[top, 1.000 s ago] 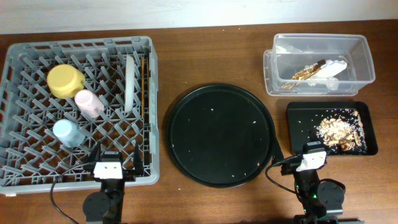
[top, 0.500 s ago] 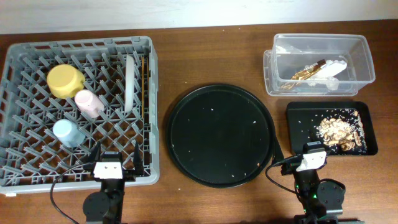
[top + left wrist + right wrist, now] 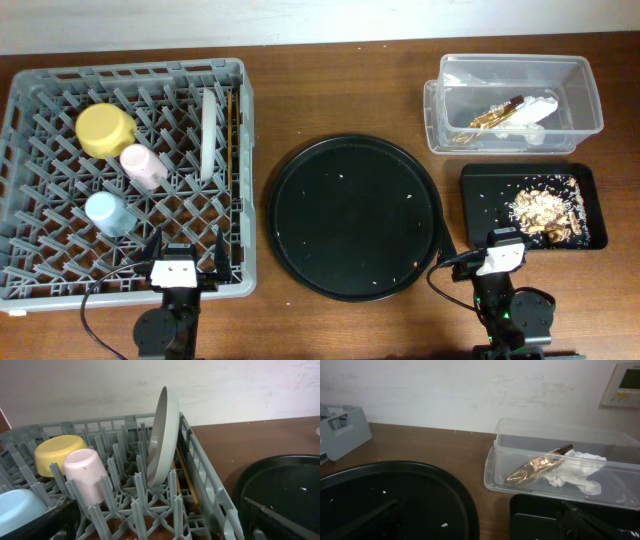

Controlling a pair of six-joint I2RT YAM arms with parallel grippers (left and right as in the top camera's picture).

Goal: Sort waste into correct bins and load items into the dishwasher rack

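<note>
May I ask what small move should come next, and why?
Probably none; the job looks done. The pink cup, blue cup, yellow bowl, plate and chopsticks sit in the rack, wrapper and napkin in the clear tub, scraps in the black tray, and left gripper and right gripper are open, empty.

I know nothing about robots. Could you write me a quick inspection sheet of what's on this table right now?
Surface: brown wooden table.
Job's things: dishwasher rack holds yellow bowl, pink cup, light-blue cup, grey plate standing on edge, and chopsticks beside it. Clear tub holds gold wrapper and white napkin. Black rectangular tray holds food scraps.
Clutter: round black tray, only specks on it.
Claws: left claw open, empty, over the rack's near edge; right claw open, empty, by the rectangular tray.
Cables: black cable loops beside each arm.
Surroundings: white wall, wall panel.
</note>
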